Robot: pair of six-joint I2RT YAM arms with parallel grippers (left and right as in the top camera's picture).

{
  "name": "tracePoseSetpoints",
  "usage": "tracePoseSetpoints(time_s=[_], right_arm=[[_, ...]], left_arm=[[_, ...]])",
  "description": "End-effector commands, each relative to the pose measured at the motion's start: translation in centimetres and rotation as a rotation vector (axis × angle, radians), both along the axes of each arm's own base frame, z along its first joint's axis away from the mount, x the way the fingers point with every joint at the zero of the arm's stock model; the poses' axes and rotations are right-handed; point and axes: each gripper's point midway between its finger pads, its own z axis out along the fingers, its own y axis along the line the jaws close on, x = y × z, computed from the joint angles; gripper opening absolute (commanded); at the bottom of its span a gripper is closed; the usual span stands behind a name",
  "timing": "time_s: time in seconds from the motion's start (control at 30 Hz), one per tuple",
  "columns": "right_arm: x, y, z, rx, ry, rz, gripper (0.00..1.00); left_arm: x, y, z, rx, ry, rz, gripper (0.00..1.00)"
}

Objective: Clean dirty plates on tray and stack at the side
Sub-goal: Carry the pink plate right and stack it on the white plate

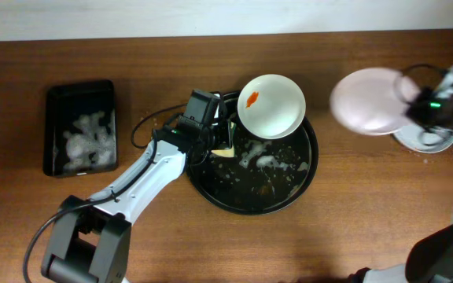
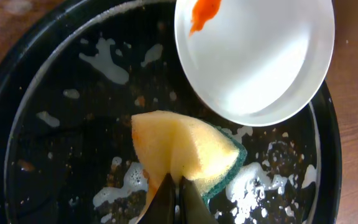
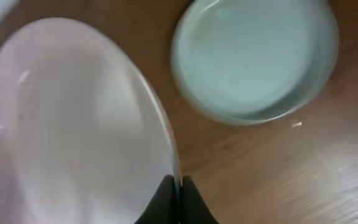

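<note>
One dirty plate [image 1: 272, 106] with an orange smear [image 1: 252, 98] is seen at 12 o'clock on the round black tray [image 2: 55, 143]. It is leaned on the rim and pokes out past it. White foam [image 2: 107, 59] is spread over the tray floor. Near the plate, at about 9 o'clock on the tray, a yellow and green sponge [image 2: 185, 146] is pinched in the left tool [image 2: 174, 198]. The jaws are squeezed nearly together on it.

Off at 3 o'clock, above the worktop [image 1: 352, 220], a second plate [image 3: 73, 118] is held by its thin edge in the right tool [image 3: 174, 190], which is shut tight on the rim. No orange is seen on it, and it looks blurred. A third plate [image 3: 257, 59] is laid on the worktop just beside it.

The held plate could be dropped, because only a tiny bit of a wet, slippery edge is gripped. If it is set down off the middle, the plate under it could be knocked or chipped.

The dirty plate could be tipped off the rim if it is pushed hard by the sponge, since nothing holds it. The smear could also be missed.
</note>
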Motion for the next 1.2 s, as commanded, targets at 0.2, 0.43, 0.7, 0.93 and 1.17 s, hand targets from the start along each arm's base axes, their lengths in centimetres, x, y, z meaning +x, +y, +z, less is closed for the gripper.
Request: tracePoseSetpoints(time_s=[0.2,0.43,0.7,0.93,1.17], right_arm=[[-1.9,-12.3,-5.2,0.109,-0.046,-0.300,0.04],[0.5,-14.7,-10.0,0.102,-0.055,-0.301,0.04],[0.9,-14.5,-8.8,0.098,-0.088,-0.283,0.54],[3.5,-4.2,3.2,0.238,-0.382,0.094,0.60],[0.2,10.3,6.9,0.247,-0.255,0.408,0.62]], left_arm=[[-0.1,0.0,0.6,-0.012,-0.012,-0.019,0.01],[-0.1,0.0,0.6,-0.012,-0.012,-0.019,0.01],[-0.4,-0.6,0.7,-0.041,0.001,-0.043,0.04],[-0.7,-0.7,2.4,-0.022,-0.067,-0.136,0.06],[0.4,4.5,8.3,-0.027,-0.191,-0.055,0.06]])
